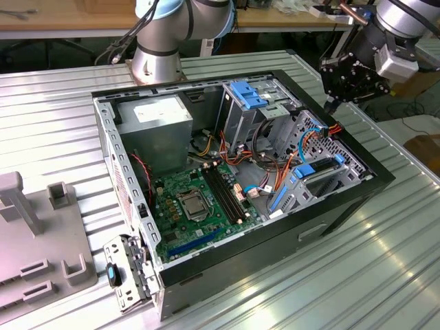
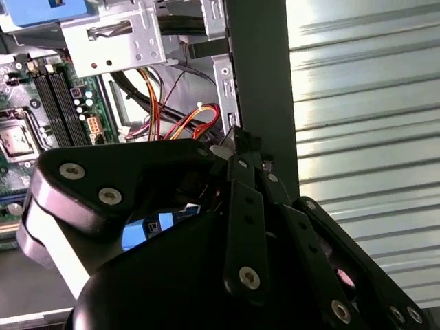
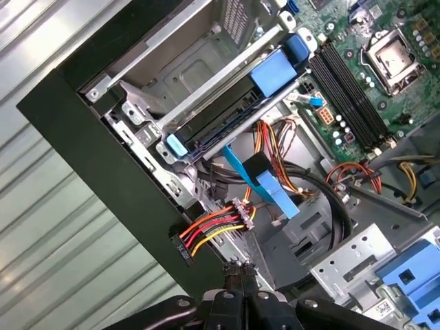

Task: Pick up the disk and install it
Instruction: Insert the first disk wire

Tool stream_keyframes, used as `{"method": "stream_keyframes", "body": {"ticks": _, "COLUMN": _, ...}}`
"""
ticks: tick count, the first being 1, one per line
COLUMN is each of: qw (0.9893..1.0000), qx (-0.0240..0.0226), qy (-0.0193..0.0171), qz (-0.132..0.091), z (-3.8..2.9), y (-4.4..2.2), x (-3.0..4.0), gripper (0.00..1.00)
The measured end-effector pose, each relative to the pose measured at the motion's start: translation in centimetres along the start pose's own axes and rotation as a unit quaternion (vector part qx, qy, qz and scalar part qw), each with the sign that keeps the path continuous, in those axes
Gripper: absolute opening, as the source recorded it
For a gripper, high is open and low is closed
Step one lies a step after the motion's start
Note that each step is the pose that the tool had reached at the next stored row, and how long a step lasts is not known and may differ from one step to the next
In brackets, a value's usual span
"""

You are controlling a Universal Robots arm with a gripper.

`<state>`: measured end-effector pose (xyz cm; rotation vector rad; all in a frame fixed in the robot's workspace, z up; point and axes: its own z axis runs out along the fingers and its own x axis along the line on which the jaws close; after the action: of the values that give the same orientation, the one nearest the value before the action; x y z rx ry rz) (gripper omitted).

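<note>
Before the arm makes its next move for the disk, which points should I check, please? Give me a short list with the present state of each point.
1. Gripper empty: ok. The gripper is shut and holds nothing.
2. Gripper free of the case: ok, as it seems. In the exterior view it hangs just above the rim of the case.
3. Disk found: ok. The disk lies in a bay of the case, with its blue carrier around it.
4. Disk fully seated: cannot tell.
5. Path free: not ok. The red and yellow cable bundle lies between the gripper and the disk.
</note>
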<state>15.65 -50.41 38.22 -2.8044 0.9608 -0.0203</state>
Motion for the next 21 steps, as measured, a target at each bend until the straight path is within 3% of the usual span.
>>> {"method": "stream_keyframes", "body": {"ticks": 1, "qw": 1.0, "qx": 0.0003, "qy": 0.0006, "qz": -0.005, "z": 0.01, "y": 0.0, "x": 0.0, "gripper": 0.11}}
{"method": "stream_keyframes", "body": {"ticks": 3, "qw": 0.9998, "qx": 0.0038, "qy": 0.0062, "qz": -0.016, "z": 0.01, "y": 0.0, "x": 0.01, "gripper": 0.11}}
{"method": "stream_keyframes", "body": {"ticks": 7, "qw": 0.9991, "qx": 0.0124, "qy": 0.0188, "qz": -0.036, "z": 0.02, "y": 0.02, "x": 0.01, "gripper": 0.11}}
{"method": "stream_keyframes", "body": {"ticks": 8, "qw": 0.9987, "qx": 0.015, "qy": 0.0239, "qz": -0.043, "z": 0.02, "y": 0.01, "x": 0.01, "gripper": 0.11}}
{"method": "stream_keyframes", "body": {"ticks": 9, "qw": 0.9982, "qx": 0.0139, "qy": 0.0311, "qz": -0.05, "z": 0.02, "y": 0.02, "x": 0.01, "gripper": 0.11}}
{"method": "stream_keyframes", "body": {"ticks": 10, "qw": 0.9978, "qx": 0.0098, "qy": 0.0393, "qz": -0.053, "z": 0.02, "y": 0.02, "x": 0.01, "gripper": 0.11}}
{"method": "stream_keyframes", "body": {"ticks": 11, "qw": 0.9971, "qx": 0.0018, "qy": 0.0507, "qz": -0.056, "z": 0.03, "y": 0.01, "x": 0.01, "gripper": 0.11}}
{"method": "stream_keyframes", "body": {"ticks": 12, "qw": 0.9965, "qx": -0.0076, "qy": 0.0595, "qz": -0.059, "z": 0.02, "y": 0.01, "x": 0.02, "gripper": 0.11}}
{"method": "stream_keyframes", "body": {"ticks": 13, "qw": 0.996, "qx": -0.0134, "qy": 0.0645, "qz": -0.061, "z": 0.02, "y": 0.01, "x": 0.02, "gripper": 0.11}}
{"method": "stream_keyframes", "body": {"ticks": 14, "qw": 0.9956, "qx": -0.0169, "qy": 0.0667, "qz": -0.063, "z": 0.03, "y": 0.01, "x": 0.02, "gripper": 0.11}}
{"method": "stream_keyframes", "body": {"ticks": 16, "qw": 0.9945, "qx": -0.0169, "qy": 0.0644, "qz": -0.081, "z": 0.04, "y": 0.03, "x": 0.01, "gripper": 0.11}}
{"method": "stream_keyframes", "body": {"ticks": 20, "qw": 0.9907, "qx": -0.0163, "qy": 0.0585, "qz": -0.121, "z": 0.07, "y": 0.03, "x": 0.01, "gripper": 0.11}}
{"method": "stream_keyframes", "body": {"ticks": 21, "qw": 0.9889, "qx": -0.0166, "qy": 0.0572, "qz": -0.136, "z": 0.08, "y": 0.02, "x": 0.01, "gripper": 0.11}}
